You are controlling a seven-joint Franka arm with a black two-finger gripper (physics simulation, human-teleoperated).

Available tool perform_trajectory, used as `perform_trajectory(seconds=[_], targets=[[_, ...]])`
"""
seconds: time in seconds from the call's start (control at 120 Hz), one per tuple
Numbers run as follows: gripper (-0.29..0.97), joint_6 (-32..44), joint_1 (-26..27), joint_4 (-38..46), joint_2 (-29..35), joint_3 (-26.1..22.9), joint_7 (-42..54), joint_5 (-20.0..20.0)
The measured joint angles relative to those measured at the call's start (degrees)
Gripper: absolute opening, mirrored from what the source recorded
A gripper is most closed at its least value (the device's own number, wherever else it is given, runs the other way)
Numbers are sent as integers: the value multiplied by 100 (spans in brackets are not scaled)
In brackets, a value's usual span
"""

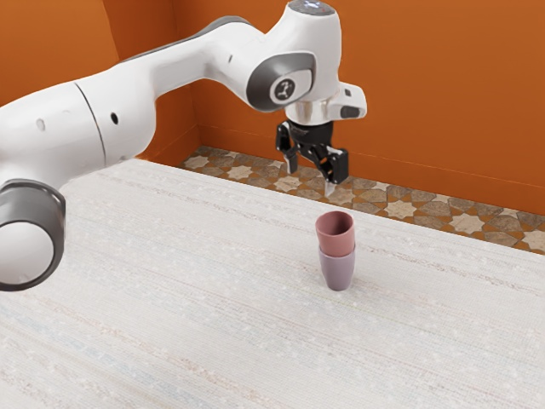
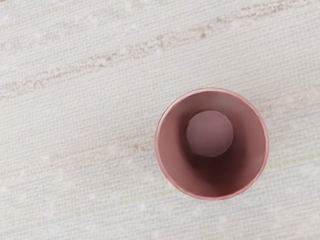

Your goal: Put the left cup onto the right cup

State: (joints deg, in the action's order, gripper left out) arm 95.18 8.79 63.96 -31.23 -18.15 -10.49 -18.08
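A reddish-pink cup (image 1: 335, 233) stands nested upright in a mauve cup (image 1: 337, 270) on the pale table (image 1: 170, 281). My black gripper (image 1: 313, 170) hangs open well above and slightly toward the exterior view's left of the stack, holding nothing. From the wrist view I look straight down into the reddish-pink cup (image 2: 212, 144), its round bottom visible inside the rim.
Orange walls rise behind the table, with a patterned tile floor (image 1: 409, 204) beyond the table's far edge. The table's surface spreads wide around the stacked cups.
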Motion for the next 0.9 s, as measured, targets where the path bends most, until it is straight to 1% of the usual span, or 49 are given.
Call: perform_trajectory(seconds=[0.3,0.4,0.558,0.808,0.9], targets=[[68,-82,-80,959,838,273,20,437],[68,-88,-164,1331,1156,301,28,587],[68,-97,-315,1904,1708,306,41,707],[68,-240,-515,2240,2186,317,89,858],[68,-308,-529,2307,2305,442,139,921]])
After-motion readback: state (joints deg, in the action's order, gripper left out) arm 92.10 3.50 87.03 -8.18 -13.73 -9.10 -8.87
